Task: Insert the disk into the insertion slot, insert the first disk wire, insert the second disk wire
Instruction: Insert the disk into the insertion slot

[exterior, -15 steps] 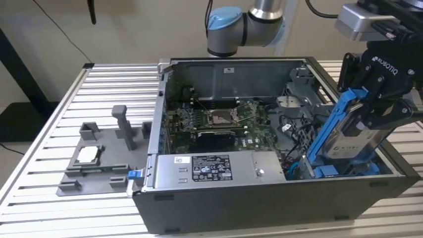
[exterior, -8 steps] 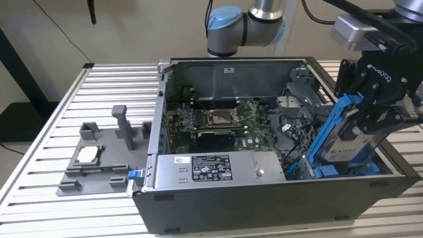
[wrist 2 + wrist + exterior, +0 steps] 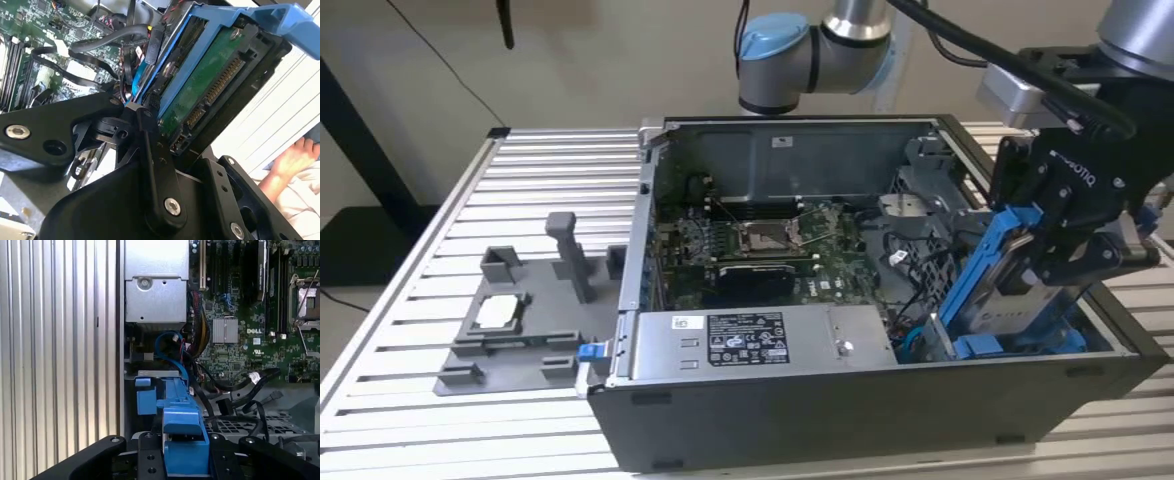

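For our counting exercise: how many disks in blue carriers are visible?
1: the disk, held tilted by the gripper at the case, on the exterior view's right. Others may be hidden.

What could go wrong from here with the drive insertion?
1. The disk hangs tilted in the gripper at the insertion slot; its blue carrier could jam on the slot's edge.
2. Loose black cables and a blue cable lie beside the slot and could be pinched.
3. A person's hand is close by; a sideways move might hit it.
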Robot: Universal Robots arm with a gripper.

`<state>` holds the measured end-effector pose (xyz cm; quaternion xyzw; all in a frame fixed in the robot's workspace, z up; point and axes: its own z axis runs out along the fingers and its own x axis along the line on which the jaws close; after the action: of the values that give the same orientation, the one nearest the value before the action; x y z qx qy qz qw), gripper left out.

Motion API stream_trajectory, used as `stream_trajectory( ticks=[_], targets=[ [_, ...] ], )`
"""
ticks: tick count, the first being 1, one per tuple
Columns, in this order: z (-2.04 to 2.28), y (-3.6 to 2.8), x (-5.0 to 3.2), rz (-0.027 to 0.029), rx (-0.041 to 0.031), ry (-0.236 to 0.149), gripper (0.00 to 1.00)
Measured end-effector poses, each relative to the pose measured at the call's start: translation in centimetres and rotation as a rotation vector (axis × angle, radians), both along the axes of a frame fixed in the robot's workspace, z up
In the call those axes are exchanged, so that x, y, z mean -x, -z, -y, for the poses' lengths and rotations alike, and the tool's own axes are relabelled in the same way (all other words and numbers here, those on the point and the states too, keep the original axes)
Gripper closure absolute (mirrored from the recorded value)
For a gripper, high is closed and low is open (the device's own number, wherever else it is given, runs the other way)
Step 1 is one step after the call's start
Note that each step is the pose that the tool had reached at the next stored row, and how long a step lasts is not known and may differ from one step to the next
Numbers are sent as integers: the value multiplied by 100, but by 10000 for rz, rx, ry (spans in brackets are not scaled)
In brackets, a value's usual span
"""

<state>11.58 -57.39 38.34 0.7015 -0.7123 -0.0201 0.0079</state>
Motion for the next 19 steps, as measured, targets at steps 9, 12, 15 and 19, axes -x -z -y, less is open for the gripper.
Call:
stream_trajectory(
  ticks=[9, 12, 15, 19],
  targets=[
    [0, 31, 0, 0, 2, -1, 66],
    [0, 33, 0, 0, 0, 0, 53],
    [0, 33, 0, 0, 0, 0, 53],
    [0, -47, 0, 0, -1, 0, 53]
  ],
)
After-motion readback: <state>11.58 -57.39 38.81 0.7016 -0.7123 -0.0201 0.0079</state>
